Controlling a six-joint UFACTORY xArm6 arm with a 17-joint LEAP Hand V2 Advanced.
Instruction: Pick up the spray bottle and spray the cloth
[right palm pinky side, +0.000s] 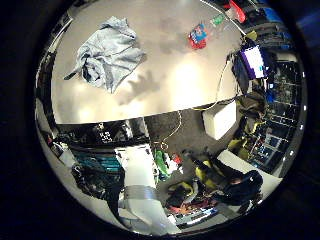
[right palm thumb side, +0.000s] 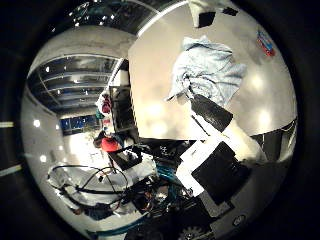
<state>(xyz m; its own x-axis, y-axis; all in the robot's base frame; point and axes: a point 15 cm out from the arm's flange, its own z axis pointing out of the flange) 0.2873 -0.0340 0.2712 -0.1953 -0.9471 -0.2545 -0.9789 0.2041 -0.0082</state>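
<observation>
spray bottle (right palm pinky side: 198, 36) lies on table (right palm pinky side: 175, 85), well apart from robot hand (right palm thumb side: 220, 145), fingers relaxed.

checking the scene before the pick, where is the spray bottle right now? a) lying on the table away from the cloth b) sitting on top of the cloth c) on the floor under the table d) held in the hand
a: the spray bottle lies on the table, apart from the crumpled cloth, with bare tabletop between them and nothing gripping it.
</observation>
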